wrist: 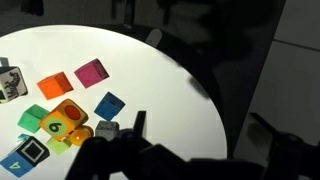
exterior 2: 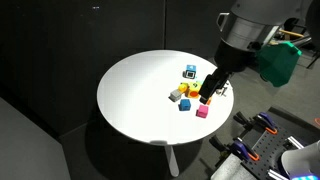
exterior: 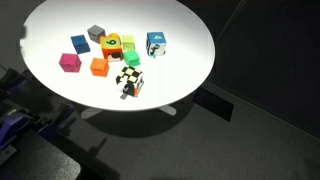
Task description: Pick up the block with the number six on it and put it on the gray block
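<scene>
We have one arm here, so nearness is no question; what matters is which way the small orange cube with the yellowish face and green six (wrist: 65,122) lies from the tool (exterior 2: 206,95). In the wrist view the tool's dark fingers (wrist: 140,122) rise from the bottom edge, and the six cube sits at about nine o'clock from them, near but apart. Being a cube, it has no long axis to line up with, though its faces look turned slightly against the line of the fingers.

The plain dull-gray cube (wrist: 107,128) shows right at the fingers' edge, much closer to the tool than the six cube is. A blue cube (wrist: 109,104) lies at its twelve o'clock. In an exterior view the six cube (exterior: 112,44) lies on the round white desk (exterior: 180,70) amid the cluster, with the gray cube (exterior: 96,32) just beside it at ten o'clock.

We judge the tool hangs above the cluster rather than among it, and must shift toward nine o'clock before descending. The fingers are only a dark silhouette, but we can tell that the tool stands wide.
</scene>
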You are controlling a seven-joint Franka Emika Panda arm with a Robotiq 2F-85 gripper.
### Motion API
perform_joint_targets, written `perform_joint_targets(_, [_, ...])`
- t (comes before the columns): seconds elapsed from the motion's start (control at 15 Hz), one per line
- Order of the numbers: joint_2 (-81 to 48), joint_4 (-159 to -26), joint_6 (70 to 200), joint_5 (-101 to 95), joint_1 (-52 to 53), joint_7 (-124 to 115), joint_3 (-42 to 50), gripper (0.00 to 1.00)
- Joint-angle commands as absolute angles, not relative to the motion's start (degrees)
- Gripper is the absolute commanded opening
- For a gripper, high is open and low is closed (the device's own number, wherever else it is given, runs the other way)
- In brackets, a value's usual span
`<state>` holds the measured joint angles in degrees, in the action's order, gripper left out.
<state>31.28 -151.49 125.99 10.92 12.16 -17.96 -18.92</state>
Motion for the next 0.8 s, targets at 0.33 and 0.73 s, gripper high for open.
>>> perform_joint_targets(0.33, [31.15, -151.43, 125.95, 10.42, 12.90, -18.35, -18.21, 1.00])
perform_joint_targets(0.73, [29.65, -150.33, 127.89, 9.57, 11.91, -17.20, -17.28, 1.00])
